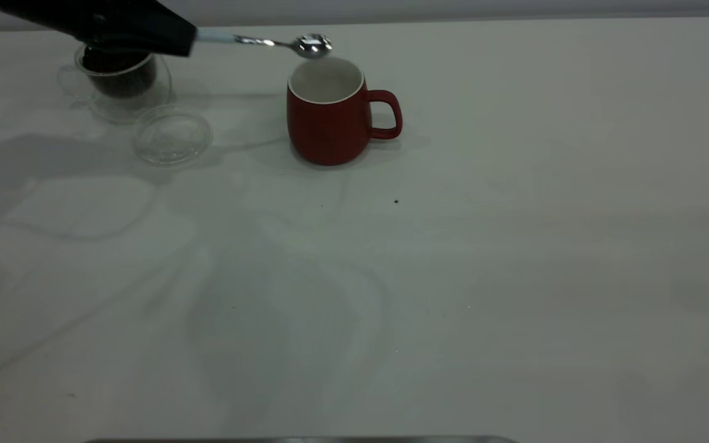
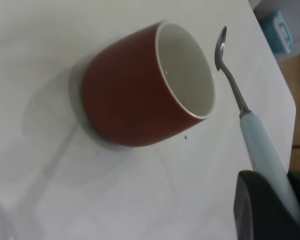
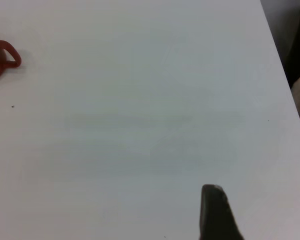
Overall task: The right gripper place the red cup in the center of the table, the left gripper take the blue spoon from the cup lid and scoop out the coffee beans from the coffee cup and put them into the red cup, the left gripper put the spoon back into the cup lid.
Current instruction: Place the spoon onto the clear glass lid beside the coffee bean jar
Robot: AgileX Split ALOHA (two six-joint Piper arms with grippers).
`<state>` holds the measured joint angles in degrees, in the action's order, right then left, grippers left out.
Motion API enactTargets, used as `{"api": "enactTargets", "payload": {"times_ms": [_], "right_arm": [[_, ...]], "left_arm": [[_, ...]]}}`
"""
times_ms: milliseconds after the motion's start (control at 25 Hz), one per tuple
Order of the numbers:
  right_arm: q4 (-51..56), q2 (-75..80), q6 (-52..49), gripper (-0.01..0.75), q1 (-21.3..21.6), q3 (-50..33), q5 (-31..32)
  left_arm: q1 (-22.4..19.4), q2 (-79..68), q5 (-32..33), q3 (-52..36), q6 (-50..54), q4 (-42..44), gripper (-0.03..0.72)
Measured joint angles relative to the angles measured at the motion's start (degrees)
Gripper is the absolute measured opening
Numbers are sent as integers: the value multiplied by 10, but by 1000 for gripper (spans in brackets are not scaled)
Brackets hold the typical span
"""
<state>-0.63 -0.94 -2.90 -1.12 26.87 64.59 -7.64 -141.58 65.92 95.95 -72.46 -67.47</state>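
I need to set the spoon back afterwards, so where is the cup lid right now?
In the exterior view the cup lid lies flat on the table at the left, just in front of the coffee cup and left of the red cup.

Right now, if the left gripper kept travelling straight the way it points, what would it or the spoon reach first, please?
The left gripper is shut on the blue spoon, pointing toward the red cup. The spoon bowl is level with the cup's far rim and above it, so it would probably pass over the opening; depth is uncertain.
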Motion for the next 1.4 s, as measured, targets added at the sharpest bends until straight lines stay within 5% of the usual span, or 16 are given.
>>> {"api": "enactTargets", "payload": {"times_ms": [840, 1200, 1400], "right_arm": [[0, 0, 0, 466, 0, 0, 0], [0, 0, 1, 466, 0, 0, 0], [0, 0, 0, 466, 0, 0, 0]], "left_arm": [[-192, 193, 8, -3, 288, 109, 126], [-218, 193, 0, -195, 244, 129, 126], [-218, 193, -107, -301, 167, 73, 126]]}}
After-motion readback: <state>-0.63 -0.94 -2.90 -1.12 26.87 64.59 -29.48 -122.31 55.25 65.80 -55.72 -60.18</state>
